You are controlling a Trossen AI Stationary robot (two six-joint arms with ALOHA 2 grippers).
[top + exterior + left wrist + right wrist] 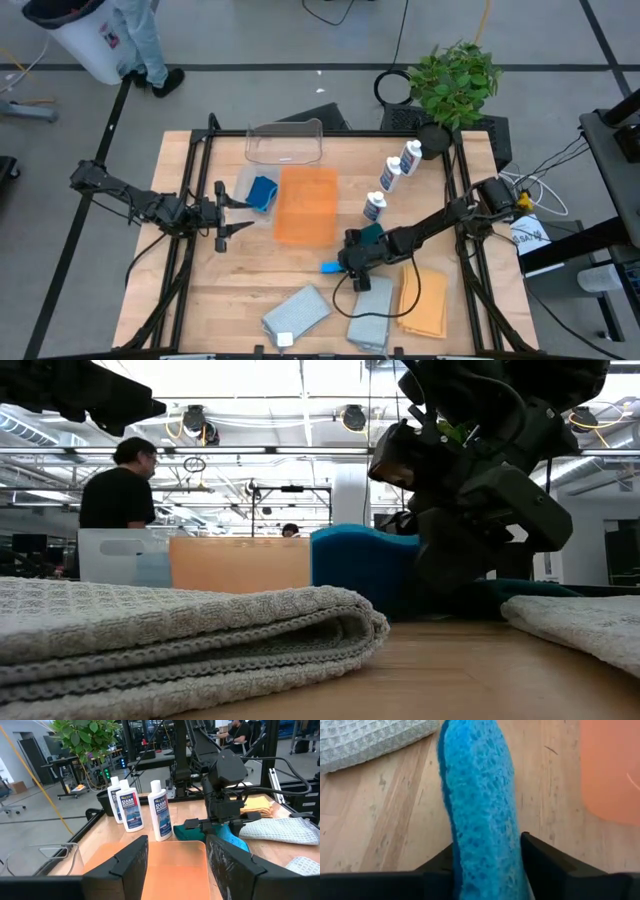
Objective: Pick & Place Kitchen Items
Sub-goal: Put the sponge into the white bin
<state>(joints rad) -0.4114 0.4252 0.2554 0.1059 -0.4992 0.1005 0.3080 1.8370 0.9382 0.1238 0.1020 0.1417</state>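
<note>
A small blue sponge (pixel 480 795) stands on edge near the table's middle front (pixel 328 267), with my right gripper (pixel 346 262) shut on it. A dark green pad (pixel 371 234) lies just behind that gripper. Another blue sponge (pixel 262 190) lies at the orange tray's left side. Three white bottles (pixel 391 176) stand in a slanted row on the right. Grey folded cloths (pixel 297 312) and an orange cloth (pixel 424 300) lie along the near edge. My left gripper (pixel 228 215) hovers open and level, left of the orange tray (pixel 306 205), touching nothing. My right gripper pinches the blue sponge by its two broad faces (pixel 465 855), one dark finger (pixel 540 857) on each side. The fingers come slanting down from the table's right side. The sponge stands on its narrow edge; in the low view its lower edge (pixel 350 610) is level with the table top.
A clear plastic tub (pixel 285 143) stands at the far edge and a potted plant (pixel 455 80) beyond the far right corner. A person (pixel 120 490) stands in the room behind. Bare wood shows at the near left of the table (pixel 215 290).
</note>
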